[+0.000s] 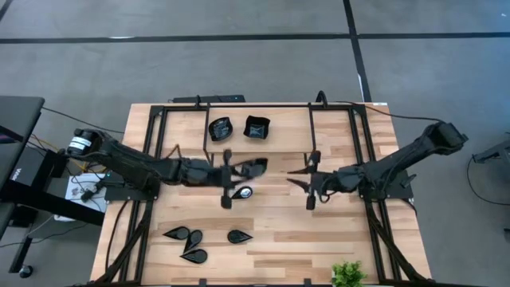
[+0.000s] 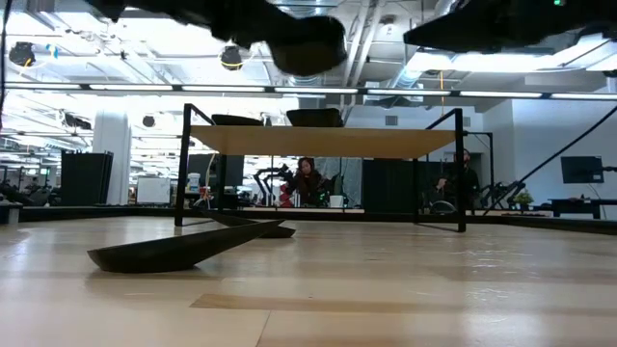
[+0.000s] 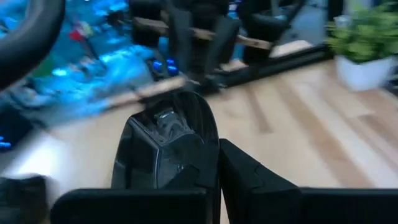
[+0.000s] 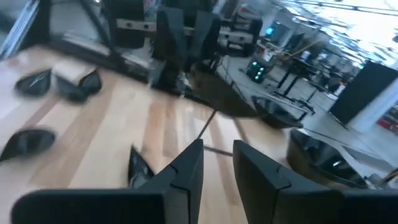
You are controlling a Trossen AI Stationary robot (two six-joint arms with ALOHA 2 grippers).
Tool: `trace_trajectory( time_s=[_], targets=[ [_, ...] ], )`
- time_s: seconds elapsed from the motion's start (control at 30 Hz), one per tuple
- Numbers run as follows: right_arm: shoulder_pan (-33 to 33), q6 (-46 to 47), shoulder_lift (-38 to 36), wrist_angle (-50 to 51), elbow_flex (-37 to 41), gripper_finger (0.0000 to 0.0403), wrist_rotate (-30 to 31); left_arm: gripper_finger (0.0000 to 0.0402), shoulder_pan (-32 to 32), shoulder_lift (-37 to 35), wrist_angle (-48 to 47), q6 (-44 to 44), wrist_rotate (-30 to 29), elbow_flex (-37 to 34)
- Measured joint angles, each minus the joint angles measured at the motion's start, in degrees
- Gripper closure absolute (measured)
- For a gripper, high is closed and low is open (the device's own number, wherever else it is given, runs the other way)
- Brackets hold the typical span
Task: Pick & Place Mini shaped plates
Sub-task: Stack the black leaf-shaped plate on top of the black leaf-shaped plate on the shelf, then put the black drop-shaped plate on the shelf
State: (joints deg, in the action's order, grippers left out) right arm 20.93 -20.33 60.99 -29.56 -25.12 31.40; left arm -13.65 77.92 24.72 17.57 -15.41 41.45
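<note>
My left gripper (image 1: 239, 169) hovers over the middle of the table, shut on a glossy black mini plate (image 1: 255, 166), which shows high up in the low view (image 2: 310, 43). Below it another small black plate (image 1: 245, 192) lies on the table. Three teardrop plates (image 1: 194, 243) lie flat near the near-left corner. A wavy-round plate (image 1: 221, 127) and a square plate (image 1: 256, 127) sit on a raised wooden shelf (image 2: 328, 141) at the far side. My right gripper (image 1: 300, 177) is open and empty, facing the left one across a gap. My left gripper pinches the black plate by its rim end (image 3: 186, 171) between its two fingers. The fingers come level from the table's left. The plate is lifted clear of the table and sticks out past the fingertips toward the right (image 1: 259, 165).
A black metal frame (image 1: 151, 143) stands on the table and carries the shelf. A small green plant in a white pot (image 1: 348, 275) stands at the near edge on the right. Bare wood (image 1: 319, 231) lies between the teardrop plates and the plant.
</note>
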Motion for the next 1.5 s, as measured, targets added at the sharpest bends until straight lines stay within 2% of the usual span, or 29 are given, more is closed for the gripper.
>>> trace_trajectory(
  time_s=[0.17,0.33,0.53,0.67,0.87,1.17,1.33,1.5],
  targets=[
    [-1.8,0.3,-0.1,-1.3,0.0,0.0321,0.0,0.0394,3.8,-7.9,-9.3,2.2,-7.3,1.7],
    [-1.8,0.3,0.0,-1.2,0.1,0.0321,0.0,0.0392,8.5,-16.3,-22.4,-3.3,-16.2,1.7],
    [-1.8,0.3,0.0,-1.4,0.1,0.0321,-0.1,0.0392,15.6,-17.7,-32.4,-4.3,-16.0,1.4],
    [-1.8,0.5,0.0,-2.4,0.1,0.0321,-0.1,0.0391,18.3,-16.9,-32.5,-1.6,-15.7,-0.4],
    [-1.8,0.5,0.0,-2.4,0.1,0.0321,-0.1,0.0386,19.0,-16.9,-32.4,0.1,-15.7,-1.8],
    [-1.9,0.3,0.0,-2.7,0.1,0.0321,-1.7,0.0317,18.9,-16.9,-31.6,0.2,-15.8,-1.8],
    [-1.9,0.5,0.1,-2.7,0.1,0.0321,-1.7,0.0293,16.0,-16.9,-29.6,0.2,-15.9,-1.9],
    [-1.9,3.6,0.1,-2.6,0.1,0.0321,-1.8,0.0289,9.5,-16.9,-25.9,-0.6,-15.7,-1.9]
  ],
)
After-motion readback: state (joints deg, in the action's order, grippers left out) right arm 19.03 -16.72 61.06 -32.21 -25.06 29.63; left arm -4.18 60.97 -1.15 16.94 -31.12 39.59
